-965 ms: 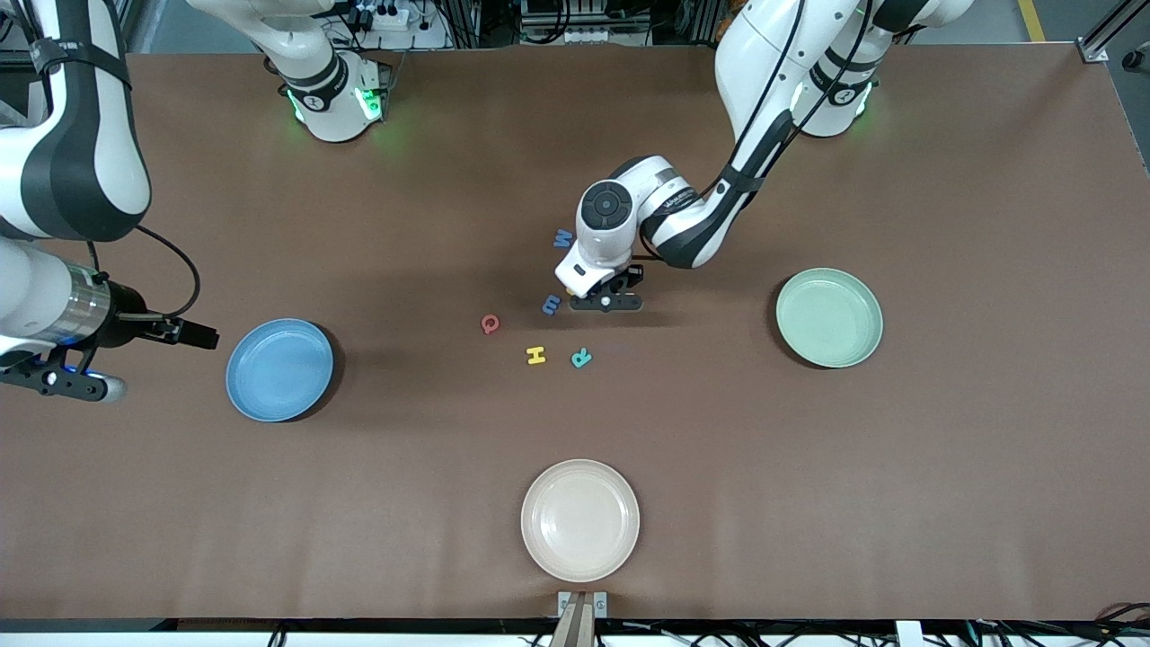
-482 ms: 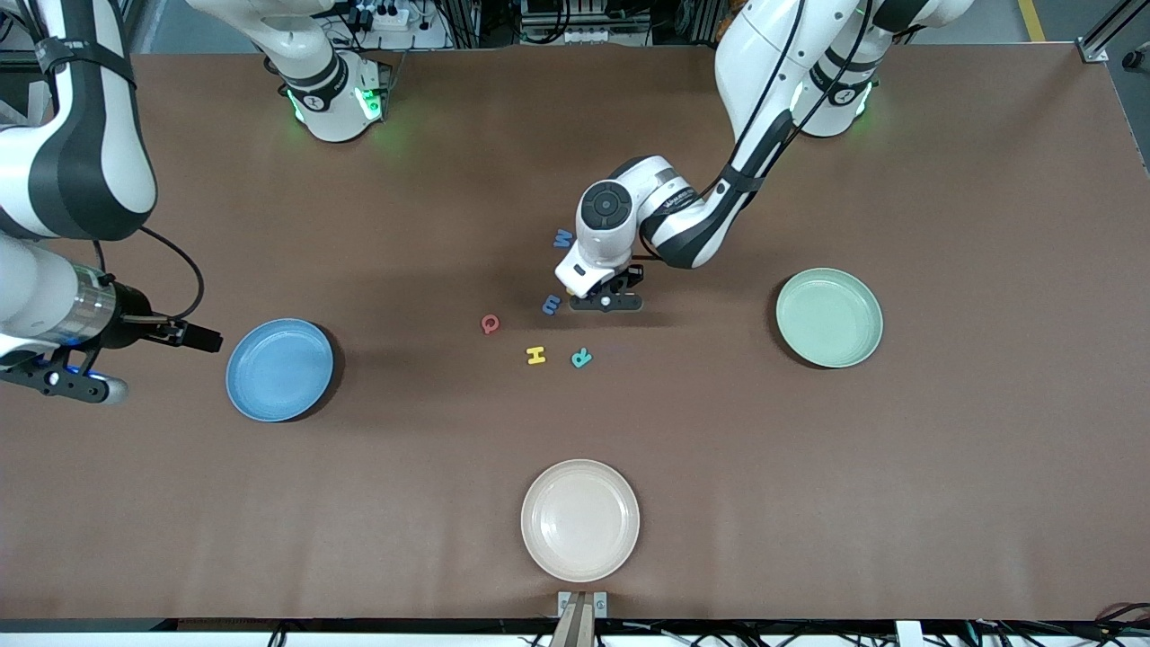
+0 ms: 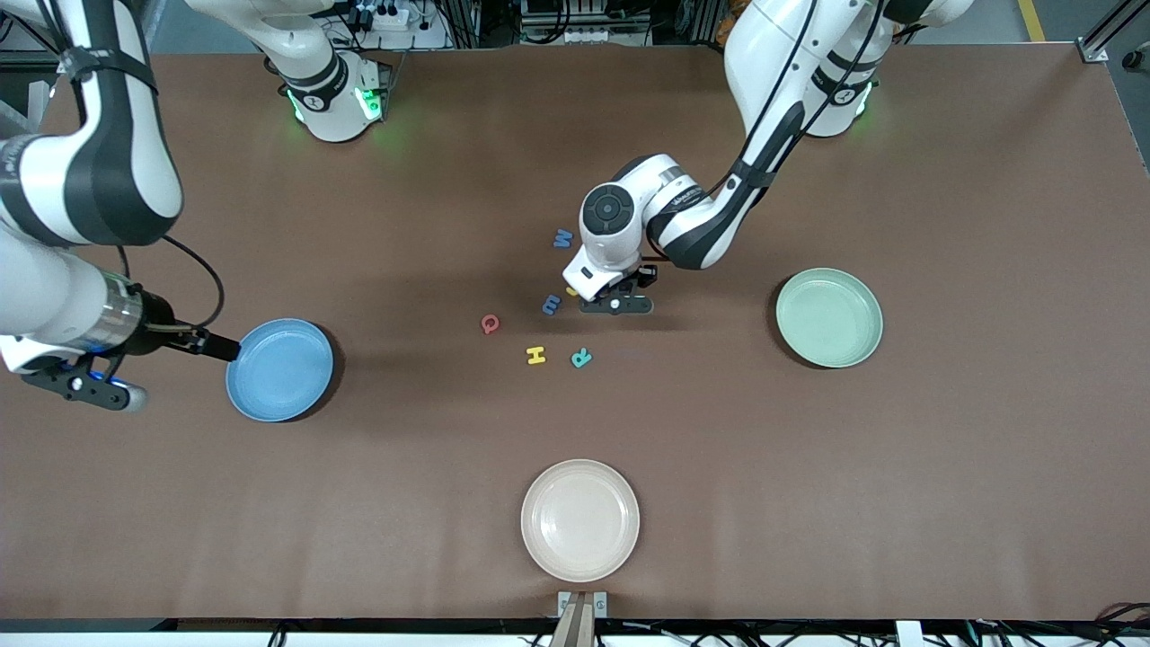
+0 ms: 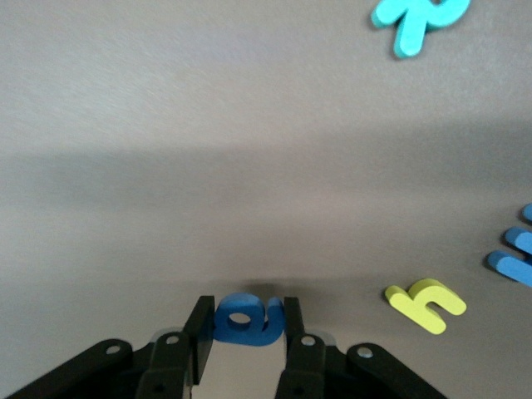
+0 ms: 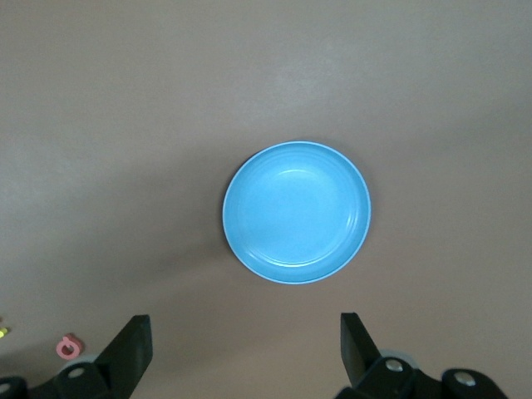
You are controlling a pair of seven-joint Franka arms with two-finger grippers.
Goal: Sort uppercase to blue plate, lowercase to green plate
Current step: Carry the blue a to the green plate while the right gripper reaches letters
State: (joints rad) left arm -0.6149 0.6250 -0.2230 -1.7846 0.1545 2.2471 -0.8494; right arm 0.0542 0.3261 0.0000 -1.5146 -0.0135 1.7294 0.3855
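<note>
Tool of the left arm (image 4: 245, 332), frame centre, pinches a blue lowercase letter (image 4: 247, 319), presumably bound for the green plate (image 3: 829, 317) at right. Right tool (image 5: 241, 349) moves open, high over the table, just left of the blue plate (image 5: 297, 212).

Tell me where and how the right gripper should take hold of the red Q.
The red Q lies flat on the table, apart from the other letters. Probably best to come straight down from above and pinch across its ring's outer edges: flat foam leaves no side to get under.

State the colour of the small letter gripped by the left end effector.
Blue. The letter sits between the left end effector's fingers, clearest in the left wrist view.
</note>
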